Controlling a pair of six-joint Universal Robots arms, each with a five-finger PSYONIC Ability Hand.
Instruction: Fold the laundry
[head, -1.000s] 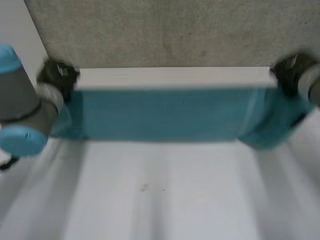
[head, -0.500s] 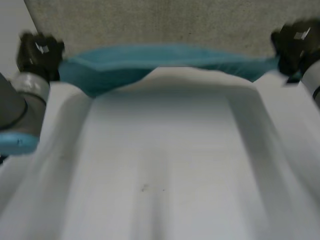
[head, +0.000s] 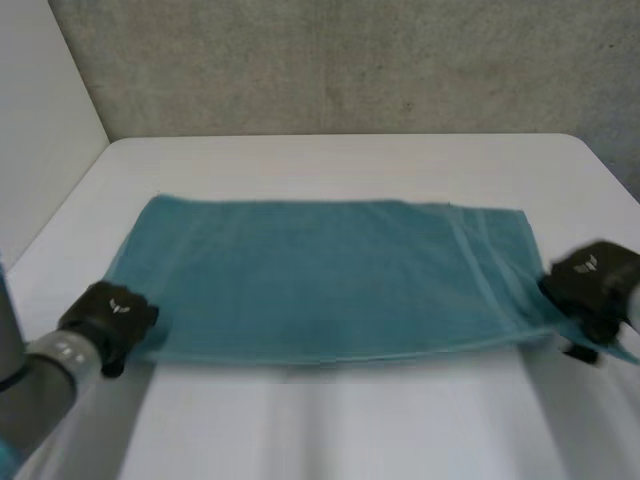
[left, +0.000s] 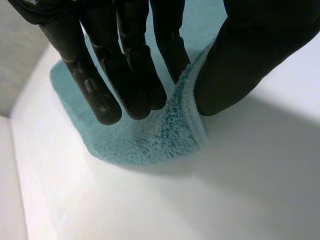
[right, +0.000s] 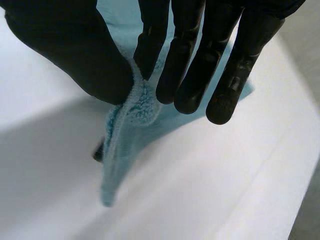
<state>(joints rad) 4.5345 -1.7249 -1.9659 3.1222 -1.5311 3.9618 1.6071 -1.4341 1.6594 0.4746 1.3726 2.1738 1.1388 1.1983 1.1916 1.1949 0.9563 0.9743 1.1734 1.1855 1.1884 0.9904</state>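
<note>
Teal towel (head: 330, 275) lies spread flat across a white table (head: 350, 160), its long side running from left to right, with a woven band near its right end. A grey wall (head: 350, 70) stands behind the table. The robot's left hand (head: 108, 318) is at the towel's near left corner, pinching the fluffy edge between its thumb (left: 250, 55) and fingers (left: 135, 75). Its right hand (head: 592, 285) is at the near right corner, gripping the hem between thumb and fingers; that corner is raised a little and droops from the pinch towards the table.
</note>
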